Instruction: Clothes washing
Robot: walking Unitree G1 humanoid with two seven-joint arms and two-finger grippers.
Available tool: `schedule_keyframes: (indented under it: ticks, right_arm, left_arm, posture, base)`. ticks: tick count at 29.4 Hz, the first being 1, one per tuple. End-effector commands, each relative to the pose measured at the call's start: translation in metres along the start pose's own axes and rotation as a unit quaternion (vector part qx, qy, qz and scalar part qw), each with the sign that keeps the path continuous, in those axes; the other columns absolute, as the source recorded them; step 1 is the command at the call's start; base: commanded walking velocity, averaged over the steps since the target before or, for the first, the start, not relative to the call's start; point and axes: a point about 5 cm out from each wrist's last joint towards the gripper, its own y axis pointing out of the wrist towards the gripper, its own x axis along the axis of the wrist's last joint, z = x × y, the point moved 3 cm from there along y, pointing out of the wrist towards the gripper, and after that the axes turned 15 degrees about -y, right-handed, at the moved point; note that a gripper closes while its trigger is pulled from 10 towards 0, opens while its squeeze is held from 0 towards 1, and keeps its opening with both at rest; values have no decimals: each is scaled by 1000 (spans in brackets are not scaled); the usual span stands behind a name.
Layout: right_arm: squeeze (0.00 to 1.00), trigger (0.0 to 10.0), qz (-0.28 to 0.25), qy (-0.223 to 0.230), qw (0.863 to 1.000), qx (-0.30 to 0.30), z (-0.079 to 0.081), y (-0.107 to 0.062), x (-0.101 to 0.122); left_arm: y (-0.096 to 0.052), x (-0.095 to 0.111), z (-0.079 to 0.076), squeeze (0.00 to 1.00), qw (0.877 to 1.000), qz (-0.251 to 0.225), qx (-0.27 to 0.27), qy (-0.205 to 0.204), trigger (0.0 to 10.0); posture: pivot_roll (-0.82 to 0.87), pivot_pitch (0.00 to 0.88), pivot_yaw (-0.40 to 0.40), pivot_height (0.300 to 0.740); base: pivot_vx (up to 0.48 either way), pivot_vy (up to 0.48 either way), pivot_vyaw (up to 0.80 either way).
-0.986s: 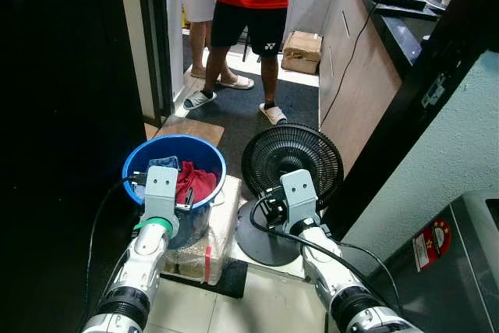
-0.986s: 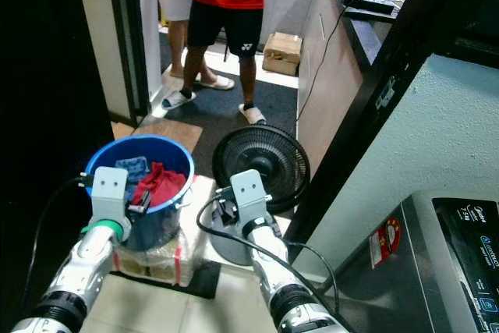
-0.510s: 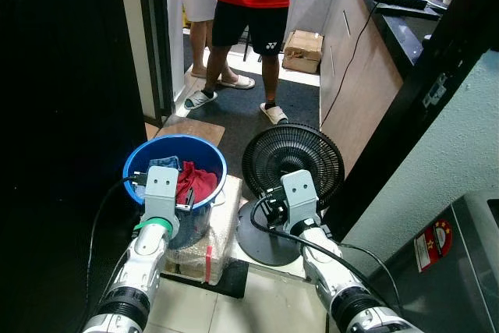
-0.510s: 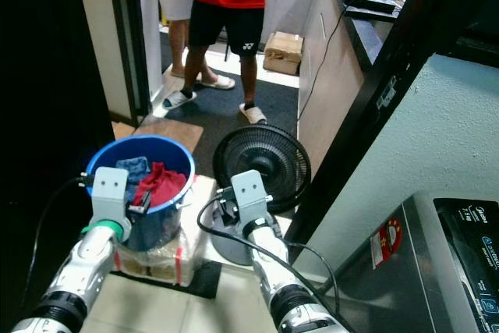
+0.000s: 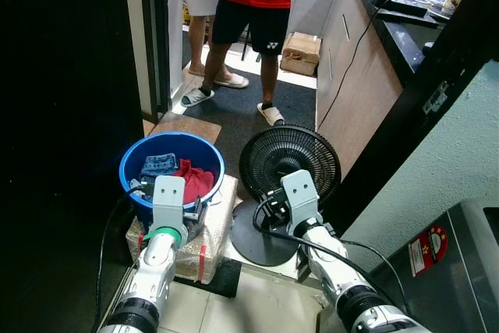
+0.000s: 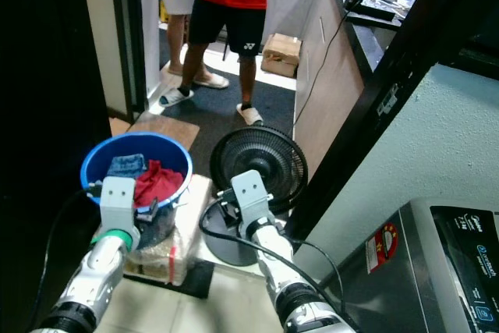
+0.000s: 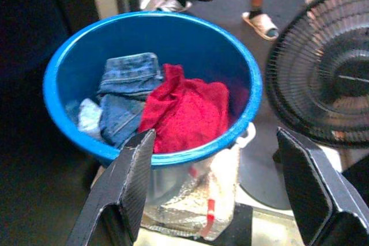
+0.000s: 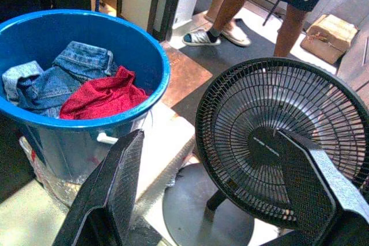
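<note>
Head cameras look down and forward from standing height. Both wrist cameras sit close, sharing the bucket and fan.

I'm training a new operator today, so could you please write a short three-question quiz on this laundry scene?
1. True or false: the left gripper is shut on the red cloth.
2. What stands right beside the blue bucket on the robot's right?
A. a chair
B. a black fan
C. a mop
3. Fill in: the folded garment next to the red cloth in the bucket is made of blue ____.

Key
1. False: its fingers stand open, short of the bucket's rim.
2. B
3. denim. The right gripper is open too, pointing towards the fan.
</note>
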Motion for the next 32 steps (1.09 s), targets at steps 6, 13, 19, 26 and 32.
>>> schedule_keyframes:
  ticks: [6,13,19,26,32]
  right_arm:
    - [0,10000,-5,2,1000,2,-3,2,3]
    - [0,10000,-4,2,1000,7,-1,1,2]
    - [0,10000,-3,2,1000,3,-3,0,1]
    - [0,10000,-4,3,1000,2,-3,-1,0]
    - [0,10000,-7,2,1000,3,-2,-2,1]
  left_arm:
    - [1,-1,0,0,1000,0,11,-11,10000]
    - [1,1,-3,0,1000,-2,10,-13,10000]
    - [0,0,-3,0,1000,-2,10,-15,10000]
    - [0,0,-4,0,1000,-2,8,-14,10000]
    - [1,3,-5,0,1000,-5,10,-19,10000]
  posture:
    - [186,0,-173,740]
    - [188,0,-176,740]
    - [175,0,-171,740]
    - [166,0,-157,740]
    - [159,0,-160,740]
  base:
    - [0,0,0]
    - [0,0,0]
    - [0,0,0]
    - [0,0,0]
    - [0,0,0]
